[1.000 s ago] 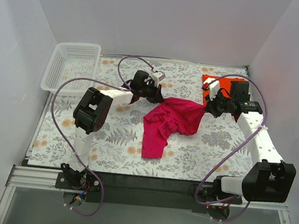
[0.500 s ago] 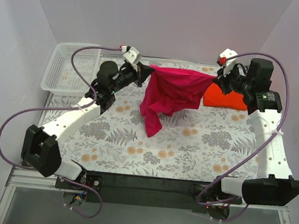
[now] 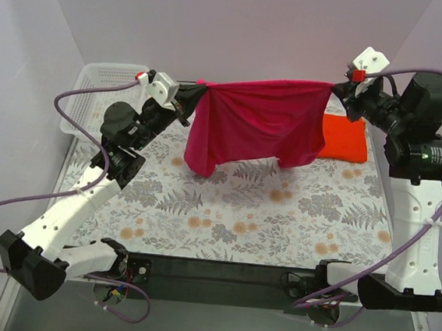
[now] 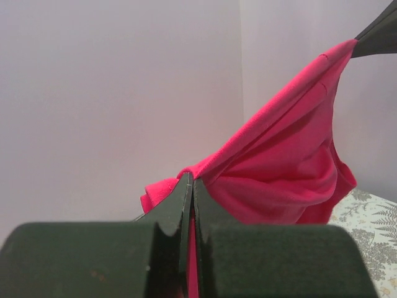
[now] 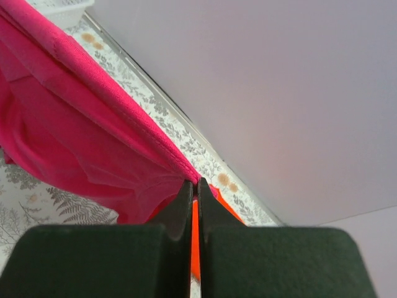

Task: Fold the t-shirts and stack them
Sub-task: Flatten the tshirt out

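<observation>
tabletop: floral print, under both arms
magenta t-shirt: stretched in the air over the far half of the tabletop, hanging between the two grippers
orange t-shirt: folded, near the far right corner
basket: white lattice, far left corner
left gripper: pinching one top corner of the magenta t-shirt
right gripper: pinching the other top corner

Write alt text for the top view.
Two arms hold a pink shirt stretched in mid-air above a floral table, the left gripper and right gripper each shut on a top corner. A folded orange shirt lies far right; a white basket sits far left.
</observation>
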`<state>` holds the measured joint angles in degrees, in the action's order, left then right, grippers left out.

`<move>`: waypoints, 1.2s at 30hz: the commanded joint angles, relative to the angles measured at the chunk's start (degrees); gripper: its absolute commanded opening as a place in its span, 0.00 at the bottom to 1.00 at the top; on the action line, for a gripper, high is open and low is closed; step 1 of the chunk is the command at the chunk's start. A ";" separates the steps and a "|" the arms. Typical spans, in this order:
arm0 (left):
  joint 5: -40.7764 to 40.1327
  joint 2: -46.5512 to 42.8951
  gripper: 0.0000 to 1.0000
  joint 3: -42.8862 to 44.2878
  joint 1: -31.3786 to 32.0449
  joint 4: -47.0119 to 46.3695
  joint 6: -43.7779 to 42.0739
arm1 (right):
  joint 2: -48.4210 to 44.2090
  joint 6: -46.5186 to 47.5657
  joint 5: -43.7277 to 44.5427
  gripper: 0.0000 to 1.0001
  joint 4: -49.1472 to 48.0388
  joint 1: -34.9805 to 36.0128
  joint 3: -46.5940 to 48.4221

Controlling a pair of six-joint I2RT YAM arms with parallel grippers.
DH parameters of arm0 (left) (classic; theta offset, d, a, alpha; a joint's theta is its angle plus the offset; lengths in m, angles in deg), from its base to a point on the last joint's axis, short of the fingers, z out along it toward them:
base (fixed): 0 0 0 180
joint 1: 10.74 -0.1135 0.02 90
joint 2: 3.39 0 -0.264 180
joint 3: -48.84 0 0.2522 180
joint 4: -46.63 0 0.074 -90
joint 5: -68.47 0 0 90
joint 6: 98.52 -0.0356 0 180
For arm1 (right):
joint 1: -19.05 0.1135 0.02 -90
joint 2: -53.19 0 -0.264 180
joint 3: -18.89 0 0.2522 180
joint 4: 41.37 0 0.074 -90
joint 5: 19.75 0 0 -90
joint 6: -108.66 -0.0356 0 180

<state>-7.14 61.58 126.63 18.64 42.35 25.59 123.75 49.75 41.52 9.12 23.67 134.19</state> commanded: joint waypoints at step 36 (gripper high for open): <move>12.43 -22.70 0.00 2.77 -0.38 -3.40 6.85 | -7.46 -4.46 -34.21 0.01 10.29 -18.42 25.12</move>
<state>8.36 39.29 128.42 18.69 41.58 31.88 115.58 47.22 3.14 21.42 6.58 159.37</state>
